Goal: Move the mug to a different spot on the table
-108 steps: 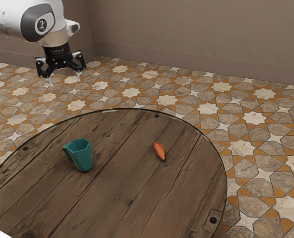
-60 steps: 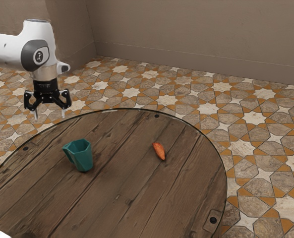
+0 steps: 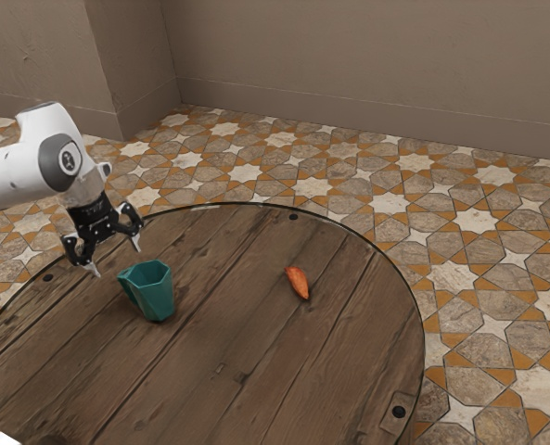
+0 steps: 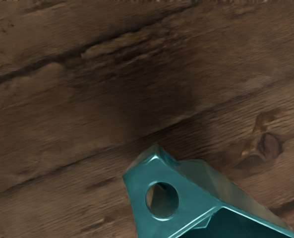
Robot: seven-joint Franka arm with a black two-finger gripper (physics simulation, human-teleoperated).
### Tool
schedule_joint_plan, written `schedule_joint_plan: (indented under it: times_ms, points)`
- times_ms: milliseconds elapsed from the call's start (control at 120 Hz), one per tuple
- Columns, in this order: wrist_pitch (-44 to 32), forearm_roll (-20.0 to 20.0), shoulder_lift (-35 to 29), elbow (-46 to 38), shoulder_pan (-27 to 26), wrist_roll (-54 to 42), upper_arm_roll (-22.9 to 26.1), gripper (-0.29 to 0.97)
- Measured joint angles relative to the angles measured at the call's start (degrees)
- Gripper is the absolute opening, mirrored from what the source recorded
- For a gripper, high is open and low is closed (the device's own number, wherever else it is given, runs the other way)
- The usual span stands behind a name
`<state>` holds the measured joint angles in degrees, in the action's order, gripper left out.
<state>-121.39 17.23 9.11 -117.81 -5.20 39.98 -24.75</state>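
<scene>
Close by the mug (image 3: 149, 289), lower than before, the gripper (image 3: 116, 259); jaws apart, empty

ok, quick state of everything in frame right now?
pincer: open, empty, tilted, hovering over the table just to the exterior view's left of the mug.
mug: upright on the table, opening up, handle toward the pincer, not gripped.
carrot: lying flat on the table, apart from the mug, on the exterior view's right of it.
table: round, wooden, bearing both.
</scene>
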Motion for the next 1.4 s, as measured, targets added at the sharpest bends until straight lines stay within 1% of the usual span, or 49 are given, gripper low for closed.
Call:
schedule_joint_plan:
  times_ms: [83,167,233,475,608,667,725,975,1142,1200,1300,1400]
  points:
    - [-1.48,2.28,2.26,-0.12,-0.08,2.65,-0.07,0.68]
    - [-3.08,6.12,4.10,-0.29,-0.10,5.08,-0.39,0.68]
    - [-4.00,8.46,4.56,-0.58,0.00,6.91,-0.74,0.68]
    - [-5.98,14.22,7.40,-0.69,0.01,12.46,-0.89,0.68]
    - [-6.72,16.38,8.28,-1.20,0.01,14.69,-0.91,0.67]
    - [-7.08,17.23,8.37,-1.70,0.01,15.52,-0.91,0.63]
    - [-7.41,17.79,8.37,-1.90,0.01,16.28,-0.91,0.57]
    - [-8.13,18.56,8.24,-2.06,0.01,18.65,-0.91,0.18]
    - [-9.61,18.79,6.57,-4.54,-0.02,19.35,-0.79,0.11]
    - [-10.13,20.04,6.10,-4.77,-0.03,19.08,-0.71,0.10]
    - [-10.92,23.31,5.40,-5.03,-0.07,17.96,-0.47,0.09]
    - [-11.38,24.83,2.32,-8.28,-0.14,16.80,0.33,0.07]
